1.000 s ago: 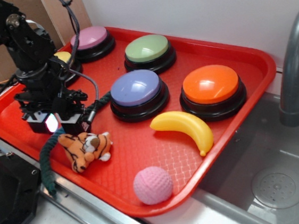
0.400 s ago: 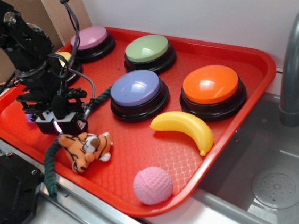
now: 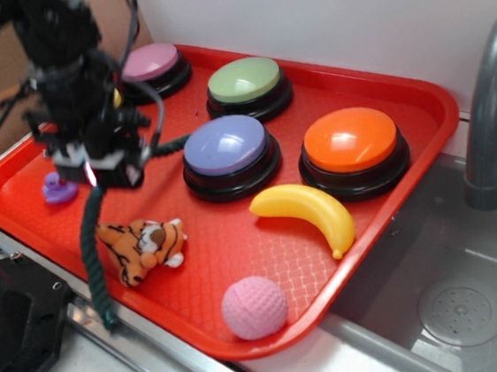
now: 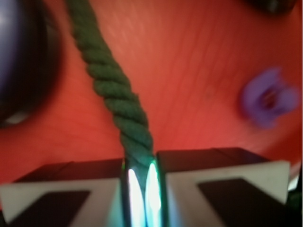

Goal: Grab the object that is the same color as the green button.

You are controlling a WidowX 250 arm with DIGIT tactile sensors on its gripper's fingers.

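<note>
A steel counter (image 3: pixel 160 360) beside a sink (image 3: pixel 456 297) carries a red tray (image 3: pixel 236 240), set against a white wall. In the tray stand the green button (image 3: pixel 246 81), a lavender-blue button (image 3: pixel 227 148), an orange button (image 3: pixel 351 142) and a pink button (image 3: pixel 151 65), along with a banana (image 3: pixel 309 213), a pink ball (image 3: pixel 254 306), a tiger plush (image 3: pixel 144 247) and a small purple toy (image 3: pixel 57 187). The gripper (image 3: pixel 100 170) is up above the tray's left part, clamped on the green rope (image 3: pixel 91 256); the wrist view shows the rope (image 4: pixel 116 94) pinched between the jaws. One end hangs down over the tray's front edge; the other trails toward the lavender-blue button.
</note>
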